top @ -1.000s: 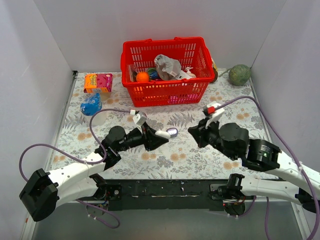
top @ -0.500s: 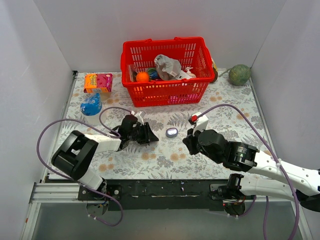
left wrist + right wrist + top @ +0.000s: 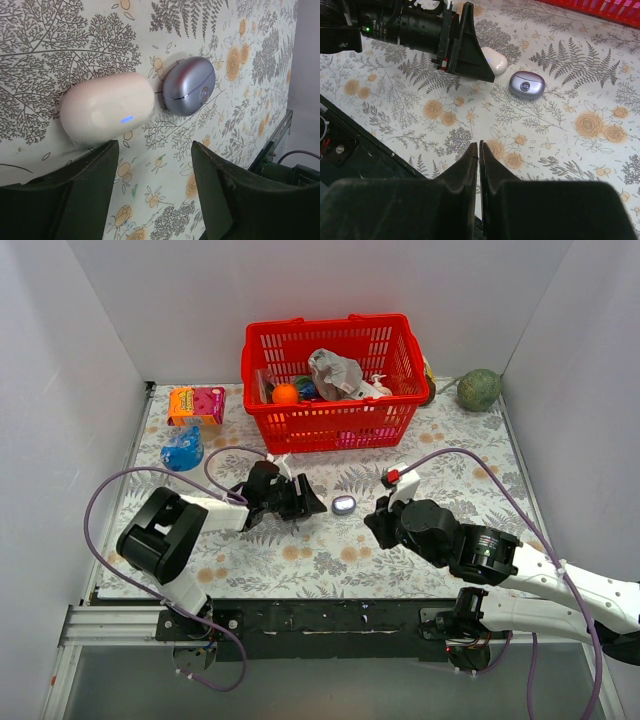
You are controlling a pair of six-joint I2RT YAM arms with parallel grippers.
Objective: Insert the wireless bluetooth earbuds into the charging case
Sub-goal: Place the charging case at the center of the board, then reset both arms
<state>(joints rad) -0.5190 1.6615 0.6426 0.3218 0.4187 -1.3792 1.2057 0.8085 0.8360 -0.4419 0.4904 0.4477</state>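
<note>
Smooth satin white plastic case [image 3: 107, 114], glossy metallic lilac case [image 3: 189, 85], matt floral-print table cover [image 3: 250, 100], shiny red plastic basket [image 3: 330, 430]

Floral table [image 3: 330, 560]: white case [image 3: 107, 115] just beside lilac-grey case [image 3: 189, 85] mid-table; red basket [image 3: 330, 430], orange-pink box [image 3: 195, 403], green ball [image 3: 479, 389] at back.

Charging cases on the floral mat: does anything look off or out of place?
The white case, blue light lit, and the lilac-grey case lie shut side by side; no loose earbuds show on the mat. Nothing looks spilled or damaged.
</note>
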